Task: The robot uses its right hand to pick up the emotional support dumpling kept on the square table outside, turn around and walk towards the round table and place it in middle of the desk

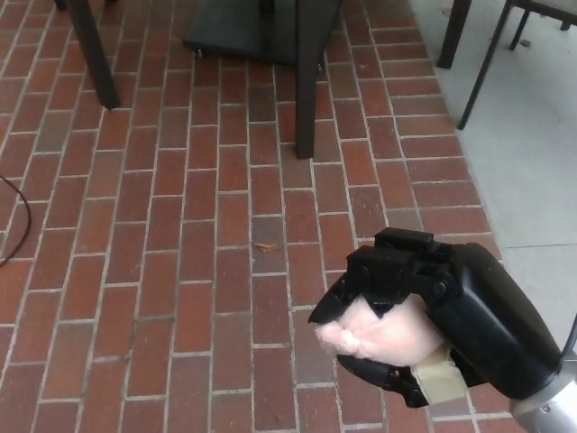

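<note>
My right hand (433,302) fills the lower right of the head view, black fingers curled around a soft pale pink plush dumpling (383,334). The dumpling bulges out between thumb and fingers toward the left, held above the red brick floor (180,225). Neither table top shows, only legs. My left hand is out of the picture.
Dark table legs (305,81) and a black base (239,32) stand at the top centre, another leg (90,50) at top left. Thin chair legs (482,63) stand on grey concrete (532,162) at the right. A black cable (18,216) curves at the left edge.
</note>
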You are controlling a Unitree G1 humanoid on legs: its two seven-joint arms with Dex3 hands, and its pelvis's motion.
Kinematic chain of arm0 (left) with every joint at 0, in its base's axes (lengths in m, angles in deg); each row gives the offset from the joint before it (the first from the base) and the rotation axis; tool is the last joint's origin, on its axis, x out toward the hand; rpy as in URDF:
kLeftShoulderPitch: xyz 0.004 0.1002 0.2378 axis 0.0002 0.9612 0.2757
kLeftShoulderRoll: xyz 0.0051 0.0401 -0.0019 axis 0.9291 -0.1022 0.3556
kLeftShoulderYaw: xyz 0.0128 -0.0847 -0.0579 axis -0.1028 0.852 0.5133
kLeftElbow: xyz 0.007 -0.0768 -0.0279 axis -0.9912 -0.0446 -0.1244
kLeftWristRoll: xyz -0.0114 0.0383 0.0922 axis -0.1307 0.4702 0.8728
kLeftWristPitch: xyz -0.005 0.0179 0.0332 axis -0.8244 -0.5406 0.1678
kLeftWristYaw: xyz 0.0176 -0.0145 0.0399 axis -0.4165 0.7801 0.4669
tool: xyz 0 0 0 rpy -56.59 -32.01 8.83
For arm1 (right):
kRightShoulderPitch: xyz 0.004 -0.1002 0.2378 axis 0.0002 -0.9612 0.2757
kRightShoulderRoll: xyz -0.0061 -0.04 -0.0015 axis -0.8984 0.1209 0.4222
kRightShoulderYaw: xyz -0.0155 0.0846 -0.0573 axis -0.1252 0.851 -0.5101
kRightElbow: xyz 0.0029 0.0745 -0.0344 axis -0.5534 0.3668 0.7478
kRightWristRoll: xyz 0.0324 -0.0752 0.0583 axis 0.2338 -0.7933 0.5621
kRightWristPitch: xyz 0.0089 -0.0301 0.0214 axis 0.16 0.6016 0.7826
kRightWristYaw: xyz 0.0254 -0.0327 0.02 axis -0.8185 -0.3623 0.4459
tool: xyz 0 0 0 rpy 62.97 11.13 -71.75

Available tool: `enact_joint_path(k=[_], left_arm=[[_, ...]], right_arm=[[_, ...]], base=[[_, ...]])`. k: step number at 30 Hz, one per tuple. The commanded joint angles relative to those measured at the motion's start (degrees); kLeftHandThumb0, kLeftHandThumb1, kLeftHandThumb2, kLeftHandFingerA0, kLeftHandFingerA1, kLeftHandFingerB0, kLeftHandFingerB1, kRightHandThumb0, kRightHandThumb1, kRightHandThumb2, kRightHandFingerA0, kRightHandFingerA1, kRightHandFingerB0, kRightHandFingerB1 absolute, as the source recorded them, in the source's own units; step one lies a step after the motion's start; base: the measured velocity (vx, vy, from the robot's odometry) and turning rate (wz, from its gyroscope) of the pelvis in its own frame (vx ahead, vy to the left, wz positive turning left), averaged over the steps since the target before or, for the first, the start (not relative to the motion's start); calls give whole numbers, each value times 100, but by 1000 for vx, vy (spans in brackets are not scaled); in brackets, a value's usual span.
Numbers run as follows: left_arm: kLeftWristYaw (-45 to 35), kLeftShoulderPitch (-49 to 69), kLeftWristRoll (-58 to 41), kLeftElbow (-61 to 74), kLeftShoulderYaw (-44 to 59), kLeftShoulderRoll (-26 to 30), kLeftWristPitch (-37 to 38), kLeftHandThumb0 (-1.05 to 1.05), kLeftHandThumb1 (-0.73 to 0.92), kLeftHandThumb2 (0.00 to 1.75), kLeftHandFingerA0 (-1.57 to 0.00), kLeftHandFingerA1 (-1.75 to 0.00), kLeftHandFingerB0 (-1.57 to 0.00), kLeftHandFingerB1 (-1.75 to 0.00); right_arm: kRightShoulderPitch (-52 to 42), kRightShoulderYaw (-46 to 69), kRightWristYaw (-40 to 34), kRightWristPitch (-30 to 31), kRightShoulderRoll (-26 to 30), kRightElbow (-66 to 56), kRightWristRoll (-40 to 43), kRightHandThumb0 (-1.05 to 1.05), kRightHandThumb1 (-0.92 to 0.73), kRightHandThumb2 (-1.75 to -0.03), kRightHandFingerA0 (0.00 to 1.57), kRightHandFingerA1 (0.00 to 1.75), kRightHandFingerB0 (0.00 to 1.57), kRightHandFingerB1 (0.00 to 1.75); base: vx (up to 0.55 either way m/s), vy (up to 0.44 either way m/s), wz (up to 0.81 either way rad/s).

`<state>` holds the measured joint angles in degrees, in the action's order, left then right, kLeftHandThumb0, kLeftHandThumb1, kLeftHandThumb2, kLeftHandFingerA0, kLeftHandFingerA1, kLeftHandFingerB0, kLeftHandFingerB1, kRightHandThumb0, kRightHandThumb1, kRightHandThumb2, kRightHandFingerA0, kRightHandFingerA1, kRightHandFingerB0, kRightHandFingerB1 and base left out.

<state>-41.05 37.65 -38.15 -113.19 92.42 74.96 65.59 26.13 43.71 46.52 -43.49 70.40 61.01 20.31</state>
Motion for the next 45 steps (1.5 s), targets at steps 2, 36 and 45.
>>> enact_joint_path(k=[2, 36, 45], left_arm=[[25, 88, -29, -44, 30, -6, 656, -9, 70, 60, -85, -64, -78, -57], [-47, 25, -92, -565, 124, -14, 971, -8, 70, 60, -85, -68, -80, -57], [-109, 43, -159, -610, 191, -42, 1036, -7, 68, 60, -85, -74, -81, -58]], right_arm=[[-50, 124, 73, 54, 101, -59, -25, -13, -58, -105, 96, 152, 85, 115], [52, 481, 204, 242, 85, -119, 171, -17, -57, -104, 95, 150, 86, 107], [72, 475, 178, 321, 18, -159, 98, -12, -59, -103, 90, 156, 86, 106]], base=[[268, 200, 10], [449, 97, 11], [397, 66, 11]])
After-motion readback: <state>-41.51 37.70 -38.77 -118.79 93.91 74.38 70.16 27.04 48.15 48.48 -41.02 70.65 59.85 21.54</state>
